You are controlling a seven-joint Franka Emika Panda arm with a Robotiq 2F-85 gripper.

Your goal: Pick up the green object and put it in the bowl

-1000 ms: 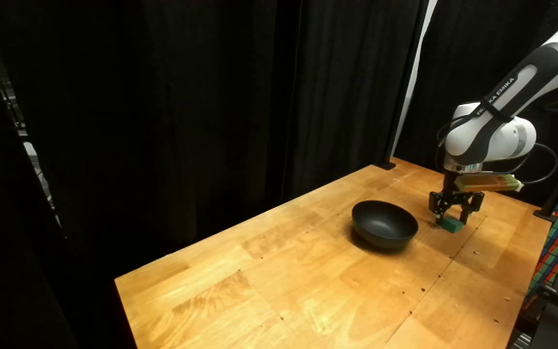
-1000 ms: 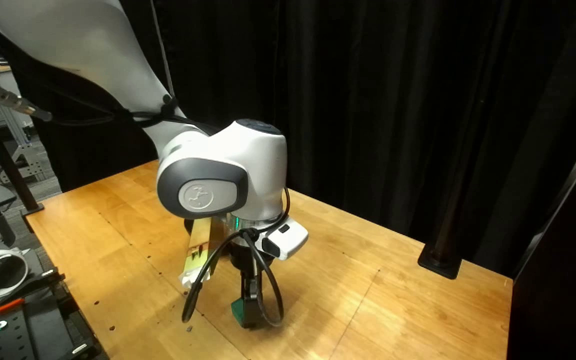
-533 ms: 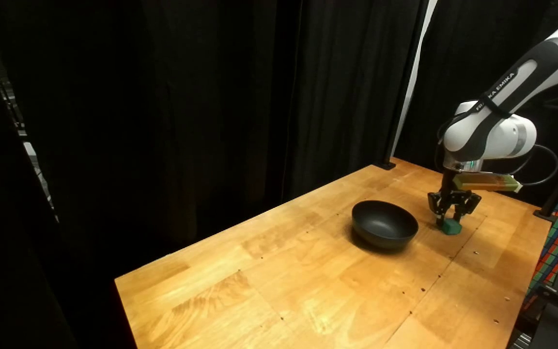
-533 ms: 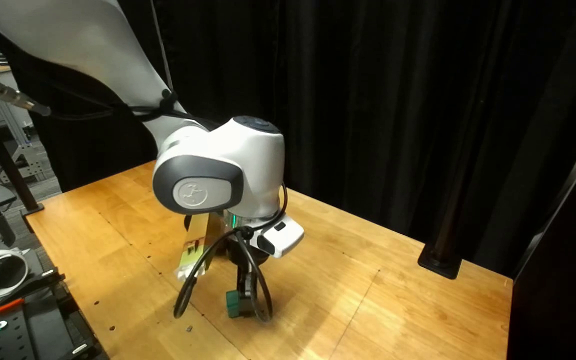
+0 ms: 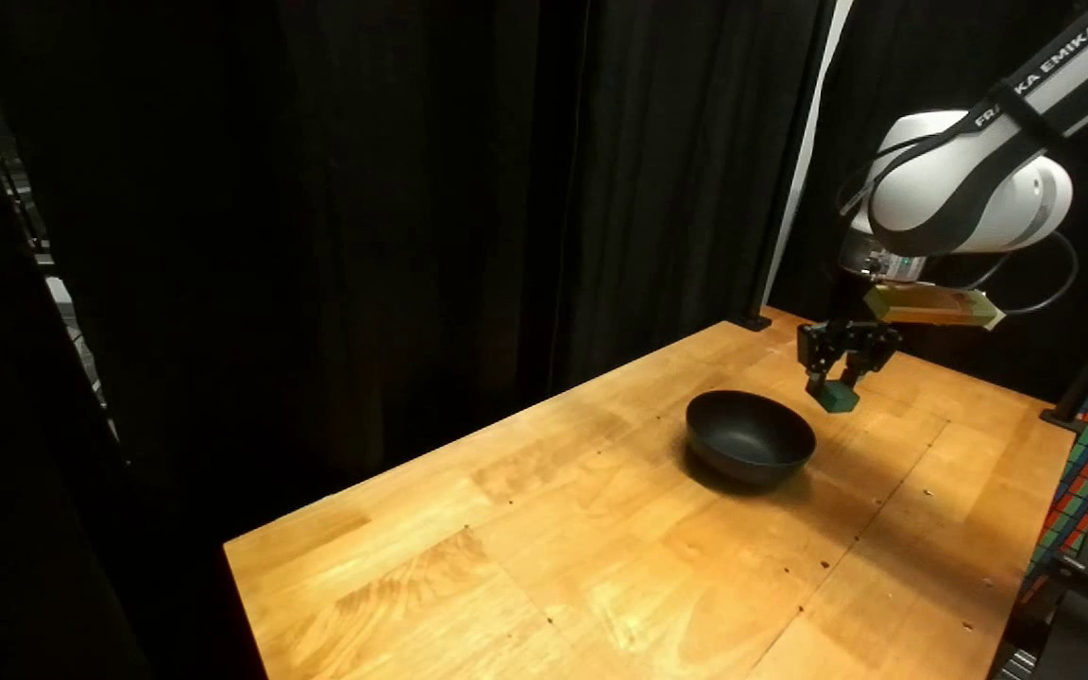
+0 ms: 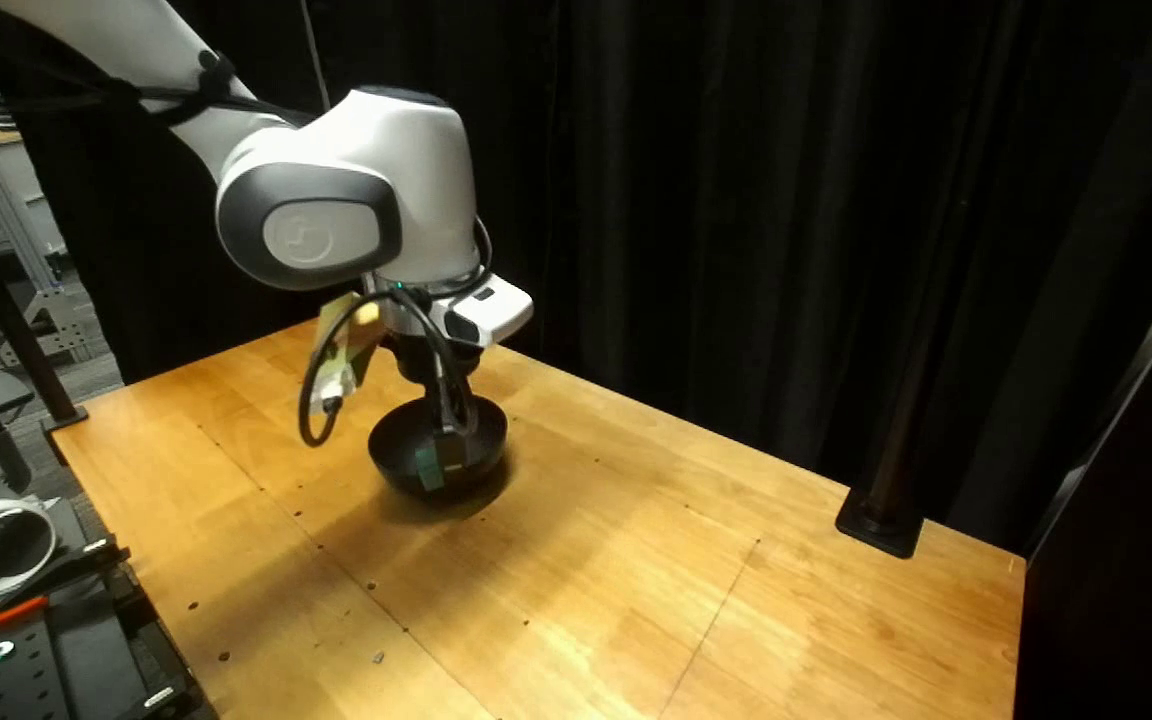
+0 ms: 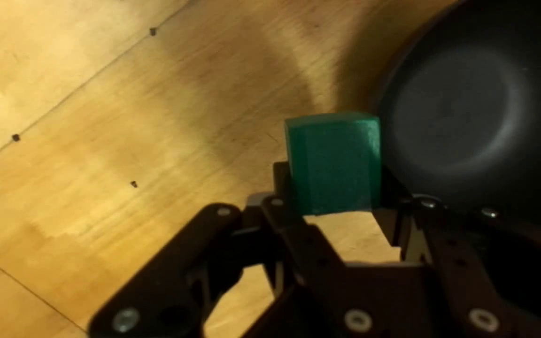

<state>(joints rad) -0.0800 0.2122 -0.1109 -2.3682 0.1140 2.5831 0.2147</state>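
Presently, the green block [image 7: 334,164] is held clear of the bench [image 5: 601,538], just beside the bowl [image 5: 750,442]. The end effector [image 7: 337,185] is partly closed, its fingers [image 7: 282,182] bearing on opposite sides of the block. In an exterior view, the bowl stands upright, in from the bench's curtain-side edge; a black post [image 5: 750,323] is footed by the far corner.

The wrist view's edges crop the bowl [image 7: 467,108], partly hidden behind the jaws.
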